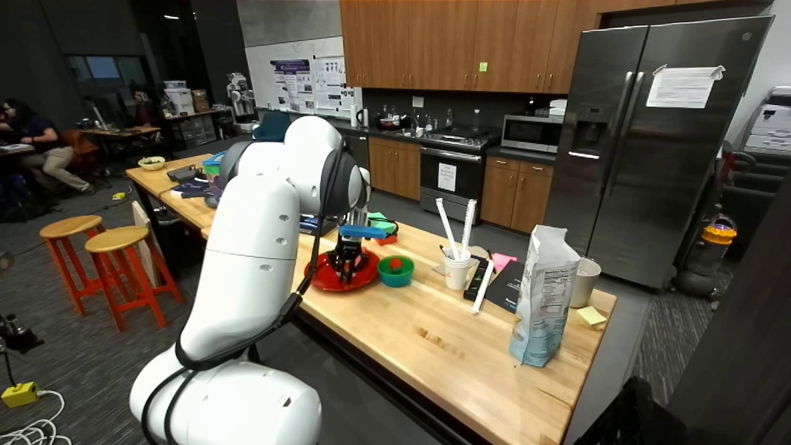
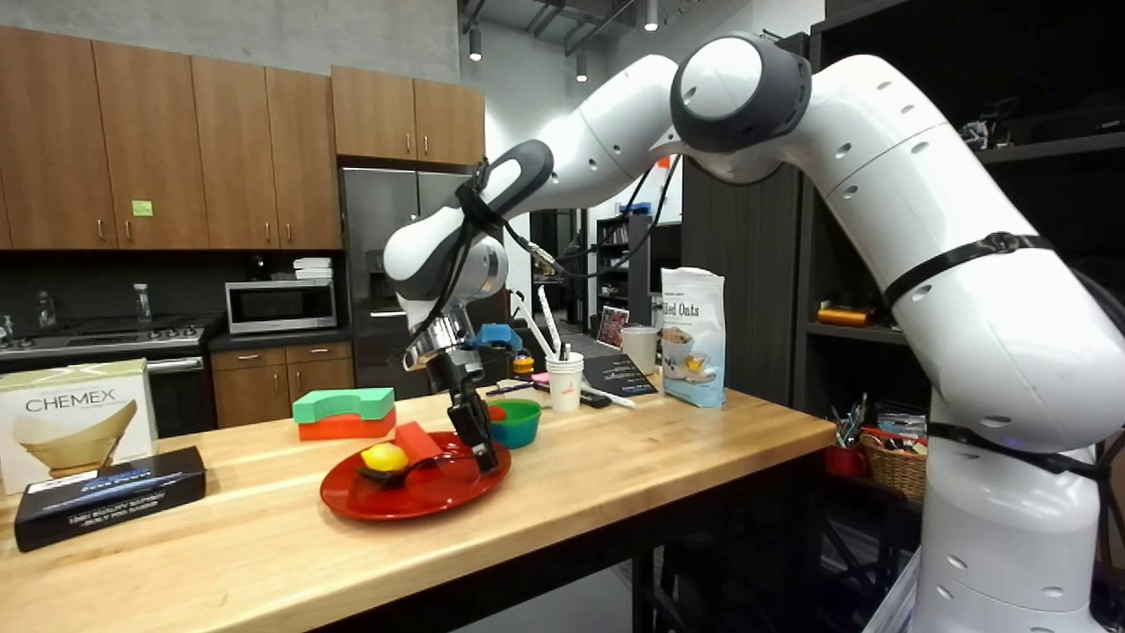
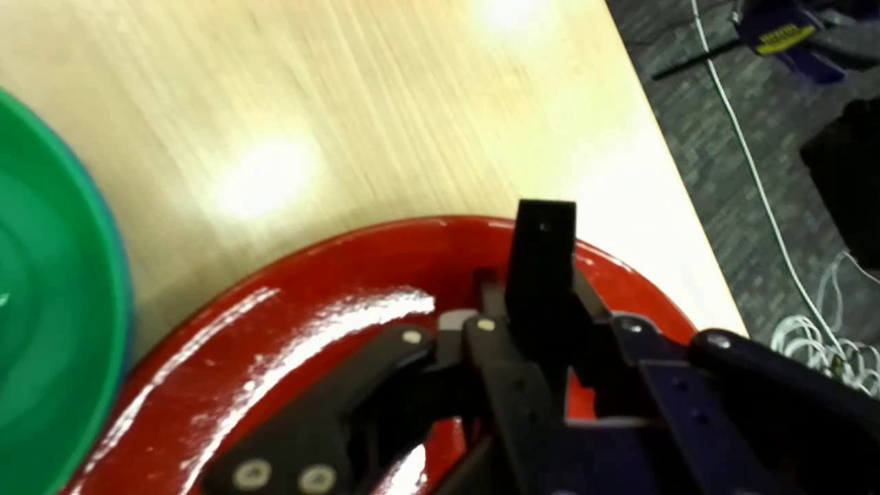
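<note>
In an exterior view, the claw [image 2: 482, 453] is seen angled downward over the red plate [image 2: 413, 505], its tips at or just above the surface; the plate's middle lies toward eight o'clock. The claw is narrow, but whether it is closed on something cannot be told, the fingers being overlapped there and blurred in the wrist view. At nine o'clock, the handle of a dark spoon [image 2: 388, 480] is seen reaching to the claw; a grip on it cannot be confirmed. Also at nine, a red block [image 2: 417, 442] and a yellow lemon [image 2: 385, 457] are carried on the plate, the lemon being seen over the spoon's broad end. At two o'clock, just beside the plate, a green bowl [image 2: 518, 428] is placed, with a red item [image 1: 395, 264] inside. Farther out on the table [image 2: 615, 453], a green block [image 2: 344, 404] stacked on a red slab [image 2: 347, 427] is found between nine and ten. At two, a white cup [image 2: 565, 387] holding white sticks [image 1: 447, 226] is set, and beyond it an oats bag [image 2: 693, 338].
</note>
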Robot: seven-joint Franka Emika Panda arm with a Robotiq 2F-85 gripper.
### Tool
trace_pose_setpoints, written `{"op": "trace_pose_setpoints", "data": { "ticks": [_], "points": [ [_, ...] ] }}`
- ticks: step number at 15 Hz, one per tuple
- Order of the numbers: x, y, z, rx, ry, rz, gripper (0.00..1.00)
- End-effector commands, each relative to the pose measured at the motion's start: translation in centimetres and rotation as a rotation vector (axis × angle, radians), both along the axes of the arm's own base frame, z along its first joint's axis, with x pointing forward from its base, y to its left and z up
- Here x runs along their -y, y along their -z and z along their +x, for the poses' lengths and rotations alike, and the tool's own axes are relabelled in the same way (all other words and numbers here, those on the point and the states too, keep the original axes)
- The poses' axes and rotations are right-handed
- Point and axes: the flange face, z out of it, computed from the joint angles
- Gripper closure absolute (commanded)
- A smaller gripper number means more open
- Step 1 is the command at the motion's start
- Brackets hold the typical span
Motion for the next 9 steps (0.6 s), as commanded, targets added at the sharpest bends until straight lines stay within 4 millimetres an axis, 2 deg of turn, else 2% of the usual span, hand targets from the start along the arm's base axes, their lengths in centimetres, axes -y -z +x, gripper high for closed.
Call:
{"op": "trace_pose_setpoints", "data": {
  "ticks": [1,5,9],
  "points": [
    [-0.4,-2.4,-0.3,0.037,-0.108,-0.17,0.94],
    [-1.8,-3.9,-0.4,0.078,-0.253,-0.36,0.94],
    [-3.3,-5.2,0.7,0.253,-0.364,-0.44,0.94]
  ]
}}
